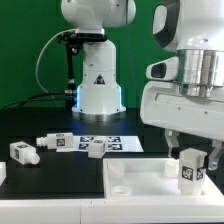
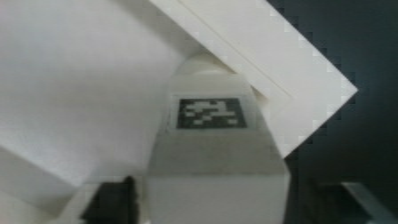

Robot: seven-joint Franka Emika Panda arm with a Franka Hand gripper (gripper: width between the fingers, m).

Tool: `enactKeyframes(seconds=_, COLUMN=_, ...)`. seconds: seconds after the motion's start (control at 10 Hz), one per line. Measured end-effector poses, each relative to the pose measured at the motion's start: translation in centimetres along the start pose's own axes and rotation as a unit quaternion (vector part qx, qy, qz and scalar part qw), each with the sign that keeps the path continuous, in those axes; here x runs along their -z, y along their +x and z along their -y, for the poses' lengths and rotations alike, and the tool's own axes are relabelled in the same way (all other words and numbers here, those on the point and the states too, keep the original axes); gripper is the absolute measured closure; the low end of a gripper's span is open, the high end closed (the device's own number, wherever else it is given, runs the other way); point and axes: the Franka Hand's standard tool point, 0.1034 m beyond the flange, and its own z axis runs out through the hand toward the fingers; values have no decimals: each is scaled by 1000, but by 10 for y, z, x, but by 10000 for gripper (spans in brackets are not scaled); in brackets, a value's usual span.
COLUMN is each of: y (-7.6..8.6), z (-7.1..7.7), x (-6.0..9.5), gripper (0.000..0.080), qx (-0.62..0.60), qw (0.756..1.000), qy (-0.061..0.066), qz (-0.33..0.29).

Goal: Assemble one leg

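Fingers (image 1: 189,160) are opening around one leg (image 1: 190,169), which is upright over the corner of the large white panel (image 1: 140,181) nearest the exterior view's right. From the wrist, that leg (image 2: 215,150) shows a square tag facing the camera, its far end at the panel (image 2: 89,80) corner; contact cannot be told. Beyond the panel on the black bench (image 1: 60,175), the marker board (image 1: 125,143) lies flat, with other legs (image 1: 52,142) beside it.

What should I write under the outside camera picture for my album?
The gripper is opening around a tagged leg upright over the white panel's corner.
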Motion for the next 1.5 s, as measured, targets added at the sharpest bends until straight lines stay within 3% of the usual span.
enactKeyframes(seconds=0.1, y=0, z=0, x=0, gripper=202, qx=15, qw=1000, qy=0, qz=0)
enactKeyframes(seconds=0.4, y=-2, z=3, x=-4, gripper=152, qx=1, qw=998, qy=60, qz=-1)
enactKeyframes(seconds=0.6, y=-1, z=1, x=-7, gripper=150, qx=25, qw=997, qy=76, qz=11)
enactKeyframes(seconds=0.7, y=6, z=-3, x=-8, gripper=150, qx=23, qw=997, qy=71, qz=29)
enactKeyframes(seconds=0.8, y=7, z=-2, x=-7, gripper=151, qx=17, qw=997, qy=74, qz=28)
enactKeyframes(seconds=0.9, y=6, z=-1, x=-8, gripper=236, qx=19, qw=997, qy=74, qz=28)
enactKeyframes(seconds=1.0, y=6, z=-1, x=-8, gripper=391, qx=19, qw=997, qy=74, qz=28)
enactKeyframes(seconds=1.1, y=6, z=-2, x=-8, gripper=391, qx=19, qw=997, qy=74, qz=28)
enactKeyframes(seconds=1.2, y=8, z=-5, x=-9, gripper=507, qx=17, qw=997, qy=71, qz=28)
enactKeyframes(seconds=1.4, y=8, z=-5, x=-9, gripper=508, qx=3, qw=997, qy=70, qz=30)
enactKeyframes(seconds=1.5, y=7, z=-6, x=-9, gripper=507, qx=-52, qw=996, qy=61, qz=38)
